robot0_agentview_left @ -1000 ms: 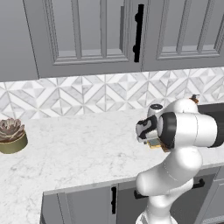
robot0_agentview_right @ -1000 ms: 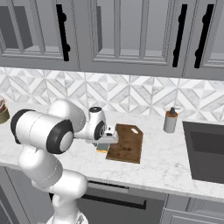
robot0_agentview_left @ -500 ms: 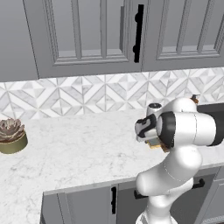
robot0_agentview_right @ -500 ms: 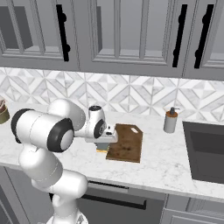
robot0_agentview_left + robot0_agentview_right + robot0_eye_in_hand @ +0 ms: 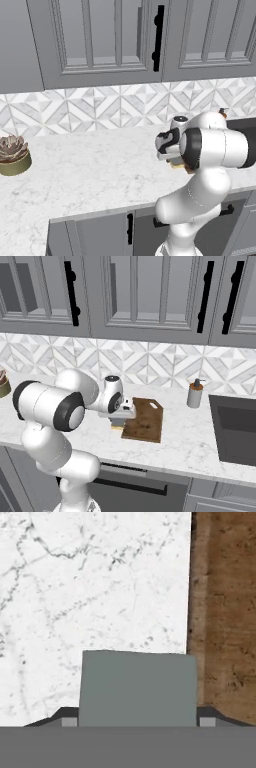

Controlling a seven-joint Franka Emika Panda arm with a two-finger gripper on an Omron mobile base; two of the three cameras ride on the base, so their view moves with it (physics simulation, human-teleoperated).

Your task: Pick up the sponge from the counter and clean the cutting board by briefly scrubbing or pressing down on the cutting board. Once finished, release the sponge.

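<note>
The sponge (image 5: pixel 137 688) sits between the two dark finger tips (image 5: pixel 68 717) at the bottom of the hand view, its grey-green top facing the camera and its sides meeting each tip. The jaws (image 5: pixel 119 422) are closed in to the sponge's width, pinching it. In the right base view the sponge's yellow layer (image 5: pixel 117 427) shows just under the hand, low over the table (image 5: pixel 190 441) and just beside the left edge of the cutting board (image 5: pixel 145 419). The hand view places the sponge mostly over white marble (image 5: pixel 90 587), with its right corner reaching the board's edge (image 5: pixel 222 612); whether the sponge rests on the table or hangs just above it cannot be told.

The board lies flat on the table, brown, grain visible, with a small notch at its far corner. A soap bottle (image 5: pixel 194 393) stands well apart to its right, near a dark sink (image 5: pixel 235 428). A potted succulent (image 5: pixel 12 155) stands at the far left of the table.

No brand, label or readable writing shows on any item.
</note>
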